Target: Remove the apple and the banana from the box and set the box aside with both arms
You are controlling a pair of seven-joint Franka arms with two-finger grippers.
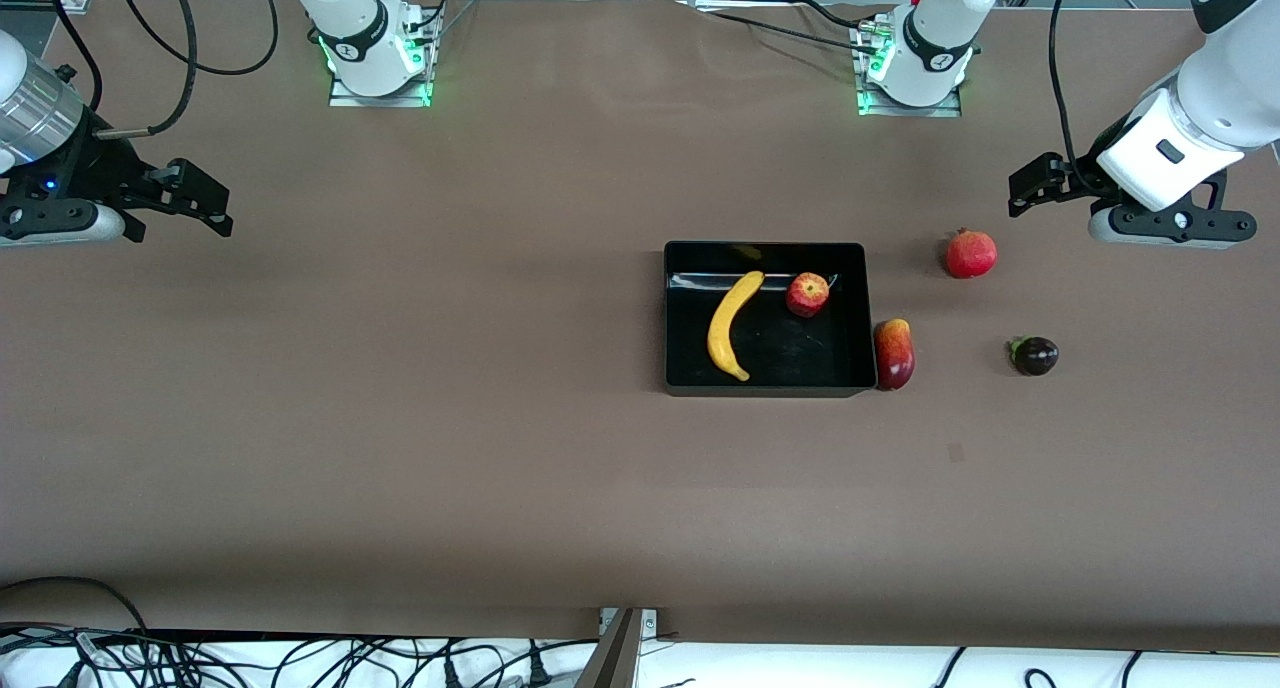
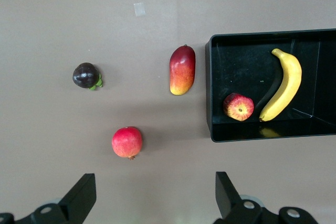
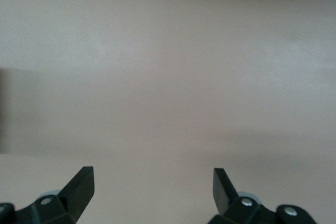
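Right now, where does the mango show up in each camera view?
Front view: the mango lies on the table against the box's wall, toward the left arm's end.
Left wrist view: the mango lies beside the box, with the mangosteen on its outer side.
Right wrist view: not in it; bare table only.
Shared landmark: the box.

mango [image 1: 894,354] touching box [image 1: 680,368] wall, pomegranate [image 1: 971,254] apart

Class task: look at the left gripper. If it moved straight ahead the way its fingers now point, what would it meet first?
Probably the pomegranate: the open left gripper faces it in the left wrist view, with only bare table between. Depth is unclear, so it might pass beside it.
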